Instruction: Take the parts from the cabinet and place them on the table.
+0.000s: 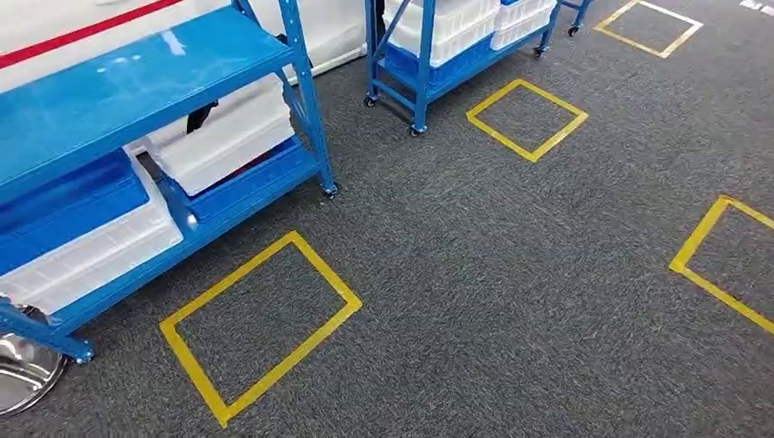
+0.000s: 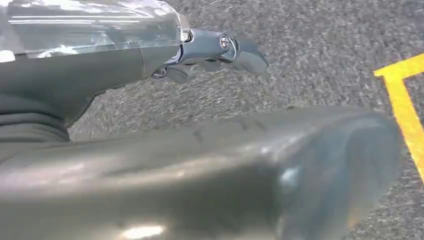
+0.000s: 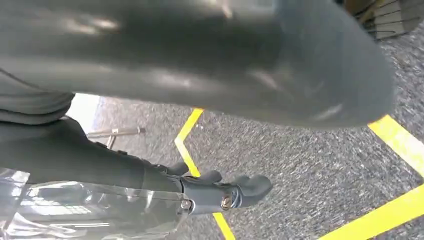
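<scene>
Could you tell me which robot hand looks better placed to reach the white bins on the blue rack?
Probably the left. The blue rack with its white bins stands to the robot's left. Both the left robot hand and right robot hand hang empty over the carpet, so side decides.

— Where does the cabinet (image 1: 137, 100) stand?
— At the upper left of the head view, on the carpet (image 1: 511, 274). Bins (image 1: 224, 137) sit on its lower shelves, one beside the other.
— And below it?
— A taped square (image 1: 260, 324) lies on the floor at lower left, just in front of the cabinet's leg. A round chrome stand base sits at the left edge beside it.
— Farther back?
— A second rack (image 1: 456, 46) holding bins is at top centre, another taped square (image 1: 527, 119) just right of it.
</scene>
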Controlling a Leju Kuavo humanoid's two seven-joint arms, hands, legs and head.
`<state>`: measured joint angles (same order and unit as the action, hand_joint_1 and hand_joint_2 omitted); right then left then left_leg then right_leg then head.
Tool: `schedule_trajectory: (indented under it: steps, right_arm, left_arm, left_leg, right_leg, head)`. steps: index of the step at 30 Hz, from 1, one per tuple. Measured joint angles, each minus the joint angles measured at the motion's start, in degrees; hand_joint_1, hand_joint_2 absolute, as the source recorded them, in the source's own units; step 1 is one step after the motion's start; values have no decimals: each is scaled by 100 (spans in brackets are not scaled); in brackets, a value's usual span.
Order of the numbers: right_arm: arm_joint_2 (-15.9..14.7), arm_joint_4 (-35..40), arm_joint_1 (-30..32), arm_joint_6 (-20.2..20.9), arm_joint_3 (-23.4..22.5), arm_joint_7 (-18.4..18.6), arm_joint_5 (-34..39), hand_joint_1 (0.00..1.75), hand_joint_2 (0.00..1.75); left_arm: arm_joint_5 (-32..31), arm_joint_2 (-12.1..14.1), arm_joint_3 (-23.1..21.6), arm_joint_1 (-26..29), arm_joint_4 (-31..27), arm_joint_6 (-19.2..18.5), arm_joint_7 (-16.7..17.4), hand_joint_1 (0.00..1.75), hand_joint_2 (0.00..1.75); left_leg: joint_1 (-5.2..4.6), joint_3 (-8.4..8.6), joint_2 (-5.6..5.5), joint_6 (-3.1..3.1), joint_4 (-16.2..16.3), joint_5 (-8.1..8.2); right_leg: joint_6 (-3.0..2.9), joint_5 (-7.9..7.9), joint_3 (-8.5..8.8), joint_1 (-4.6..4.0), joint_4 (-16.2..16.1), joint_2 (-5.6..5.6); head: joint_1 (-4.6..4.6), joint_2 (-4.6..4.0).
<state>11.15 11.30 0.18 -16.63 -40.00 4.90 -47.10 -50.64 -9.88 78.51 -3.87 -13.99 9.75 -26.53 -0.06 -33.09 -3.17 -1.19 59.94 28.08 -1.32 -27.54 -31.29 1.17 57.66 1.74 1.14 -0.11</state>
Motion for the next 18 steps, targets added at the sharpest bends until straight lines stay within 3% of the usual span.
schedule_trajectory:
  steps: [1, 3, 4, 5, 7, 8, 9, 10, 13, 14, 15, 16, 17, 18]
  right_arm:
    - [2, -2, 17, 0, -17, -13, 0, 0, 0]
    - [2, -2, 45, 0, -48, -13, 0, 0, 0]
    - [2, -2, 45, 0, -57, -13, 0, 0, 0]
    - [2, -2, 44, 0, -59, -24, 11, 0, 0]
    - [2, -2, 42, 20, -66, -145, 90, 0, 0]
    - [2, 0, 38, 39, -94, -267, 155, 0, 0]
    - [0, 0, 39, 77, -127, -343, 201, 0, 0]
    - [-2, 2, 39, 112, -168, -383, 219, 0, 0]
    - [-26, 35, -13, 138, -245, -415, 245, 0, 0]
    - [-28, 46, -20, 138, -249, -415, 245, 0, 0]
    - [-39, 46, -10, 138, -260, -413, 251, 0, 0]
    - [-41, 46, -2, 138, -275, -415, 254, 0, 0]
    - [-42, 46, 10, 138, -297, -415, 254, 0, 0]
    - [-44, 46, 20, 138, -308, -415, 254, 0, 0]
  left_arm:
    - [4, 4, 0, -8, 0, -15, 2, 0, 0]
    - [4, 7, -2, -18, 0, -24, 4, 0, 0]
    - [4, 9, -2, -13, 0, -24, 15, 0, 0]
    - [-2, 11, 0, -6, 0, -26, 22, 0, 0]
    - [-59, 20, 0, 15, 0, -26, 50, 0, 0]
    - [-125, 28, -13, 20, 0, -42, 74, 0, 0]
    - [-166, 28, -33, 12, 0, -53, 94, 0, 0]
    - [-194, 42, -52, -5, 0, -72, 120, 0, 0]
    - [-212, 61, -70, 23, 0, -105, 144, 0, 0]
    - [-214, 66, -70, 17, 0, -107, 146, 0, 0]
    - [-214, 66, -72, 25, 0, -114, 151, 0, 0]
    - [-214, 76, -72, 16, 0, -114, 153, 0, 0]
    - [-210, 81, -72, 5, 0, -114, 157, 0, 0]
    - [-210, 81, -72, -4, 0, -118, 164, 0, 0]
  left_leg:
    - [15, -193, 137, -21, 390, 231]
    - [34, -625, 233, -52, 1256, 618]
    - [42, -745, 247, -64, 1497, 658]
    - [52, -711, 262, -72, 1435, 546]
    - [63, -316, 329, -69, 693, 102]
    - [62, -6, 464, -50, 143, -141]
    - [24, 170, 785, -25, -222, -117]
    - [-4, 171, 699, 48, -240, -140]
    - [-22, 117, 527, 142, -237, -143]
    - [22, 186, 457, 191, -296, -179]
    - [25, 192, 410, 208, -306, -187]
    - [30, 183, 364, 240, -304, -197]
    - [26, 170, 303, 258, -301, -202]
    - [16, 164, 236, 269, -298, -202]
  right_leg:
    - [-44, -20, 7, -9, 0, -103]
    - [-50, -41, 15, -23, 3, -294]
    - [-50, -51, 17, -24, 6, -382]
    - [-42, -65, 30, -24, 6, -463]
    - [-16, -95, 74, -23, 7, -599]
    - [11, -120, 115, -21, 7, -664]
    - [56, -152, 147, -60, 12, -727]
    - [90, -174, 150, -77, 27, -770]
    - [166, -178, 197, -71, 8, -913]
    - [217, -230, 208, -45, 25, -885]
    - [247, -348, 169, -21, 177, -547]
    - [249, -559, 10, -21, 506, -341]
    - [257, -833, -267, -19, 1048, -234]
    - [260, -1024, -521, -24, 1531, -202]
  head:
    - [17, 0]
    - [17, 0]
    - [22, 0]
    - [20, 0]
    - [20, 0]
    - [22, 0]
    - [20, 0]
    - [11, 0]
    - [-2, 0]
    - [-5, 0]
    - [-22, 0]
    - [-24, 0]
    - [-31, 0]
    - [-31, 0]
